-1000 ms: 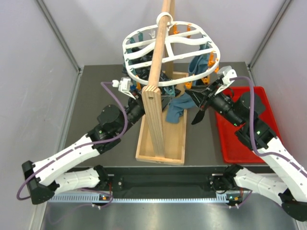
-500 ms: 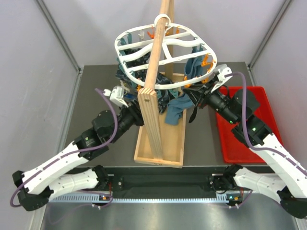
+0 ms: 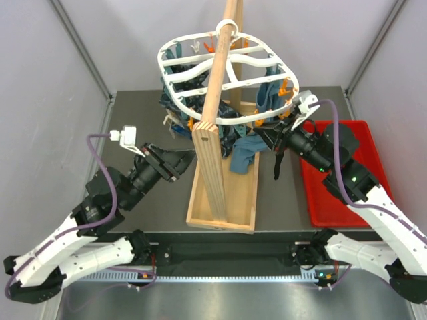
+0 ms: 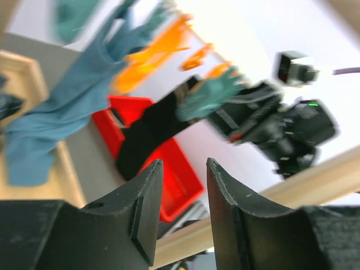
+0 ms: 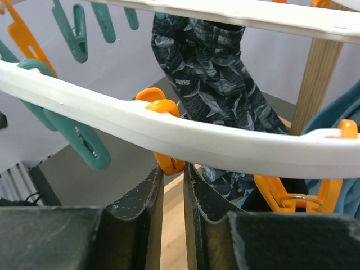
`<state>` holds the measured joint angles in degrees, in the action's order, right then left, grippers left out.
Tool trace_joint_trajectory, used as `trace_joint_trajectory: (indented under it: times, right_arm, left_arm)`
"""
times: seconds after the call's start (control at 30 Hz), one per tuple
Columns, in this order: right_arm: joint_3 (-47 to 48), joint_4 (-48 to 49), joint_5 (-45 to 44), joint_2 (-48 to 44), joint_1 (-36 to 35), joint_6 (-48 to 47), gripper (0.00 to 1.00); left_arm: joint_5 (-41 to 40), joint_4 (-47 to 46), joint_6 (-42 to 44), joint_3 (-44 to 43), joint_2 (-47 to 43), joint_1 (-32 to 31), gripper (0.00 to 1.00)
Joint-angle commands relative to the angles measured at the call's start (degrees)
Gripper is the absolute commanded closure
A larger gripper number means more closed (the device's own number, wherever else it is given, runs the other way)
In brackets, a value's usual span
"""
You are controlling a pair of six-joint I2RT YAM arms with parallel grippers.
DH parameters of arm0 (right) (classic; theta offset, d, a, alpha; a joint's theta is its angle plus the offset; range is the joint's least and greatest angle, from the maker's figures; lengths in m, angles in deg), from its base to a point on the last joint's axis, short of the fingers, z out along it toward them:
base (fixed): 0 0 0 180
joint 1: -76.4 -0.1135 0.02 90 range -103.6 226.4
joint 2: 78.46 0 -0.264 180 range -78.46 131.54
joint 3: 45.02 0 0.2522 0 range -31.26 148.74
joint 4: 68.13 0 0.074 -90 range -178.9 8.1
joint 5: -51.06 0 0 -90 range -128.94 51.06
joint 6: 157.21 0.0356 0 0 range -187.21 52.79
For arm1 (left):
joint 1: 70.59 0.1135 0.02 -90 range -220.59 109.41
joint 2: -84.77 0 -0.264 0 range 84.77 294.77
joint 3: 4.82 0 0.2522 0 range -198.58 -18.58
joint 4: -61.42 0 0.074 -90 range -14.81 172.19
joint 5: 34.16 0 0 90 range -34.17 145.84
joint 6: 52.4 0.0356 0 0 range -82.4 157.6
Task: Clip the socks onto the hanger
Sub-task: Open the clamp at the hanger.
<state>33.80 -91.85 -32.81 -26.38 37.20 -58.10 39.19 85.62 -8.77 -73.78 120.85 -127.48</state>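
Two grippers at large white plastic oval hanger (image 5: pixel 236 146): right gripper (image 5: pixel 172 169) under near-right rim, pinched on orange plastic clothespin (image 5: pixel 157 101), likely to spring it for long black fabric sock (image 3: pixel 277 163) dangling just below; left gripper (image 4: pixel 181 169) parted, empty, well off left side.

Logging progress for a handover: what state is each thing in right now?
Left tool: open, empty.
Right tool: shut on orange clip.
Black sock: dangling below right tool; clipped or not, unclear.
Hanger: hooked on wooden pole.
Blue cloth: hanging from hanger.
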Motion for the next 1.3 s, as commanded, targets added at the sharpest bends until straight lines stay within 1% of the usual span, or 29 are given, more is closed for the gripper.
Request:
trace_joint_trajectory:
  times: [0.0,0.07,0.13,0.2,0.23,0.33,0.43,0.53,0.57,0.7,0.87,0.9,0.97,1.07,1.17,1.2,1.27]
  right_arm:
    - [3.6,-4.5,3.0,1.0,0.4,0.2,1.00]
    - [4.1,-5.9,3.3,1.4,0.4,0.7,1.00]
    - [4.5,-6.9,3.9,1.4,0.4,0.9,1.00]
    - [4.1,-7.1,4.2,0.7,0.4,1.1,1.00]
    - [3.9,-7.3,4.2,0.3,0.4,1.2,1.00]
    - [3.8,-7.4,5.3,-0.6,0.4,0.7,0.96]
    - [3.5,-7.4,6.2,-1.1,0.4,0.6,0.95]
    - [3.6,-7.9,5.8,-1.1,0.4,0.5,0.99]
    - [3.7,-8.1,5.8,-1.3,0.4,0.6,1.00]
    - [4.0,-7.9,6.7,-2.0,0.4,1.0,1.00]
    - [5.0,-8.5,6.3,-2.6,0.4,0.7,0.95]
    - [4.9,-8.6,5.9,-2.8,0.4,0.7,0.90]
    - [4.4,-8.5,5.6,-3.6,0.3,0.8,0.85]
    - [3.7,-9.1,5.4,-4.5,0.4,0.8,0.72]
    - [4.0,-10.8,5.3,-4.9,0.4,0.7,0.66]
    - [4.2,-11.9,5.3,-5.0,0.3,0.8,0.58]
    - [4.4,-12.4,5.3,-5.4,0.4,1.6,0.49]
  left_arm:
    - [7.6,-2.2,0.0,-6.7,4.2,-0.2,0.57]
    - [8.5,-2.9,0.6,-7.8,5.1,-0.2,0.54]
    - [7.3,-5.0,1.5,-7.8,6.1,-0.2,0.52]
    - [7.2,-8.1,2.2,-7.0,7.1,-0.2,0.50]
    - [7.3,-11.6,2.4,-6.9,7.6,-0.2,0.50]
    - [9.3,-14.7,2.9,-7.9,11.6,-0.2,0.49]
    - [12.0,-16.4,2.5,-10.3,16.3,-0.2,0.49]
    - [14.9,-20.5,0.4,-11.2,20.0,-0.2,0.50]
    - [15.6,-22.5,-0.5,-11.2,20.6,-0.2,0.50]
    - [18.4,-24.6,-2.1,-11.3,23.2,-0.2,0.50]
    - [17.4,-25.1,-2.6,-11.0,24.3,-0.2,0.50]
    - [17.2,-25.5,-2.7,-10.7,24.1,-0.2,0.50]
    - [14.8,-26.6,-2.8,-9.6,24.0,-0.2,0.50]
    - [13.7,-27.4,-2.9,-9.0,24.0,-0.2,0.50]
    - [12.6,-27.3,-2.7,-8.9,23.8,-0.2,0.51]
    - [12.5,-27.4,-2.7,-8.9,23.9,-0.2,0.51]
    - [12.3,-27.4,-2.7,-8.9,23.9,-0.2,0.51]
